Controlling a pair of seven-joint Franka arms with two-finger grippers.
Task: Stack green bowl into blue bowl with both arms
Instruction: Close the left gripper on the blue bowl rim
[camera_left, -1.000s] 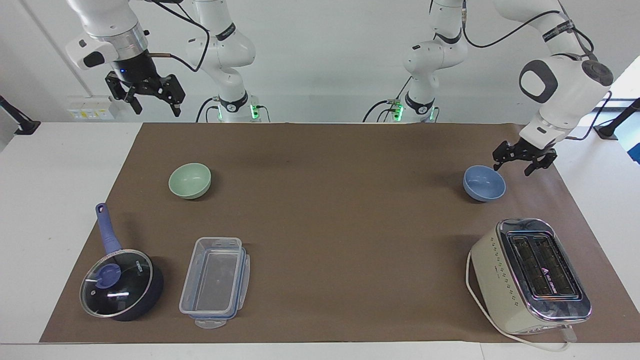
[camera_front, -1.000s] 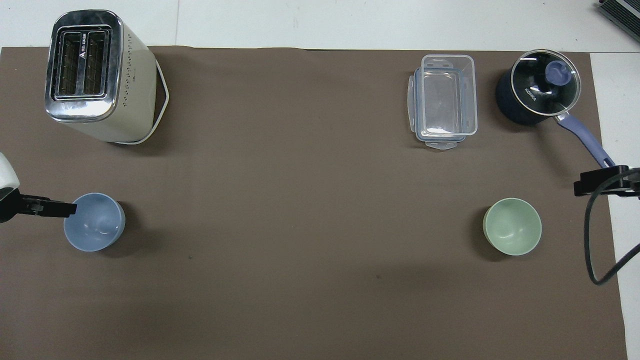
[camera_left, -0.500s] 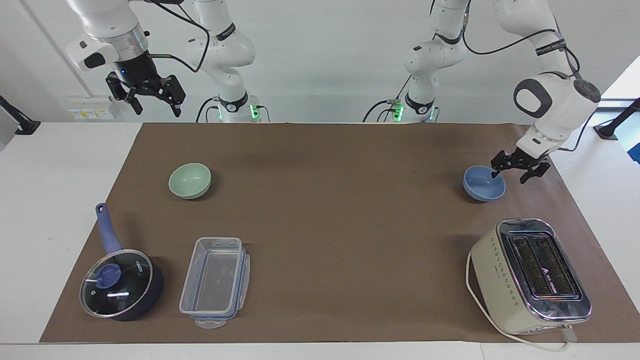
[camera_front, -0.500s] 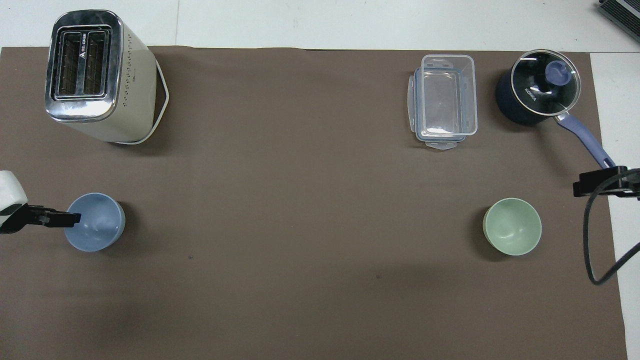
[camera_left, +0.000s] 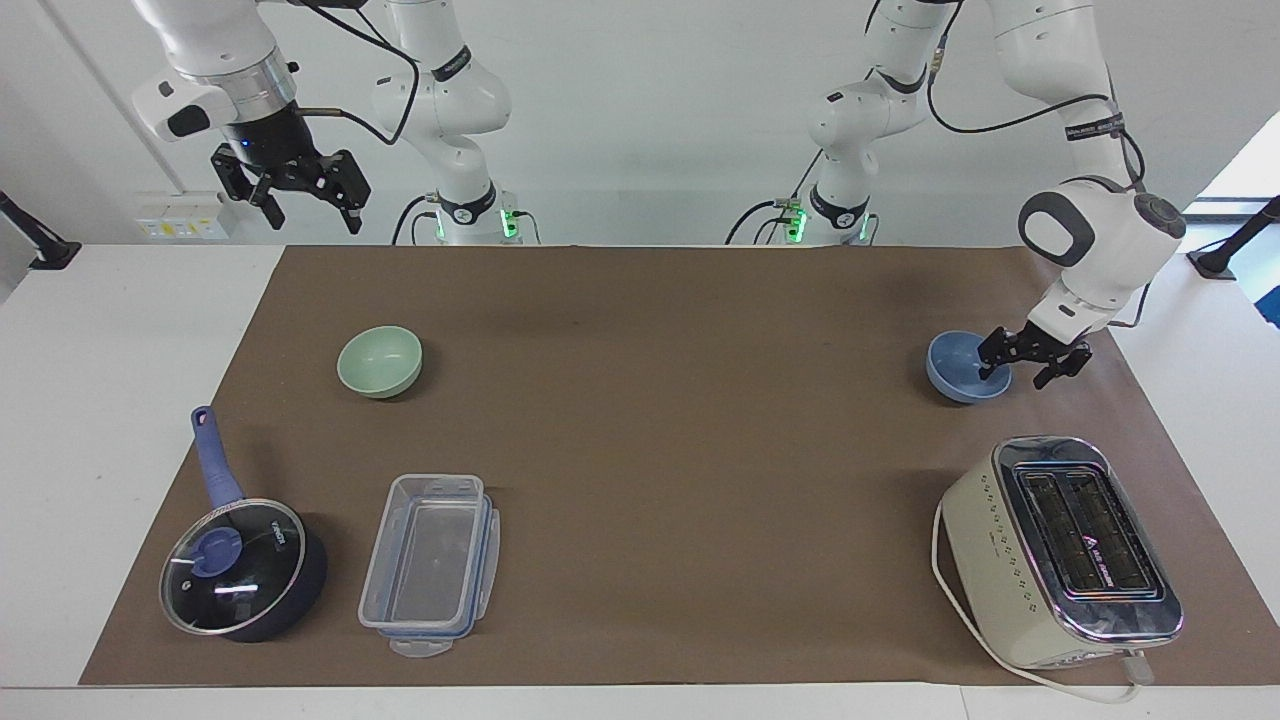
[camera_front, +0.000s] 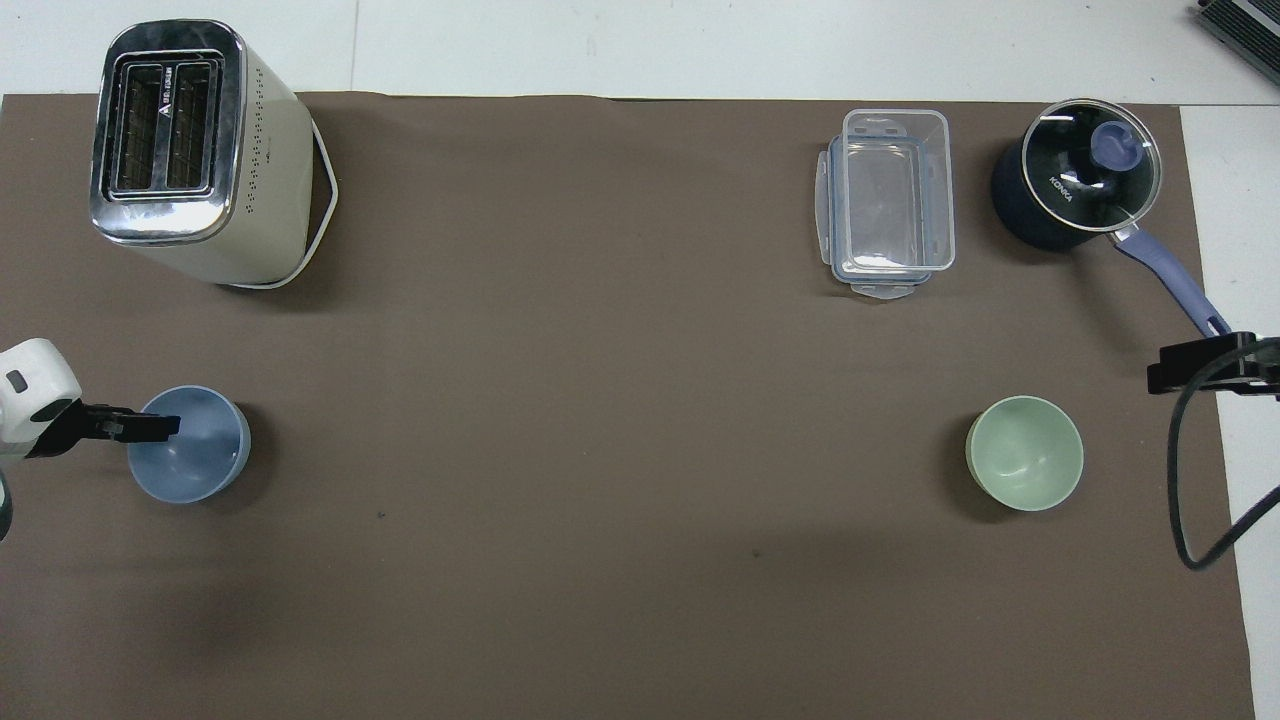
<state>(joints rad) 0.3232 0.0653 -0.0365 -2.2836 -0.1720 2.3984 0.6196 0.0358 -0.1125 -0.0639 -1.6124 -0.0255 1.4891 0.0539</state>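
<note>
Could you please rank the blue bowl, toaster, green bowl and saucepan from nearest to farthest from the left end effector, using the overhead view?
1. Blue bowl, at the left end effector.
2. Toaster, farther from the robots.
3. Green bowl, right arm's end.
4. Saucepan, right arm's far corner.

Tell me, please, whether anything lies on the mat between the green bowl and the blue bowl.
Nothing visible does: between the green bowl and the blue bowl there is only bare brown mat. The left end effector is open at the blue bowl's rim.
</note>
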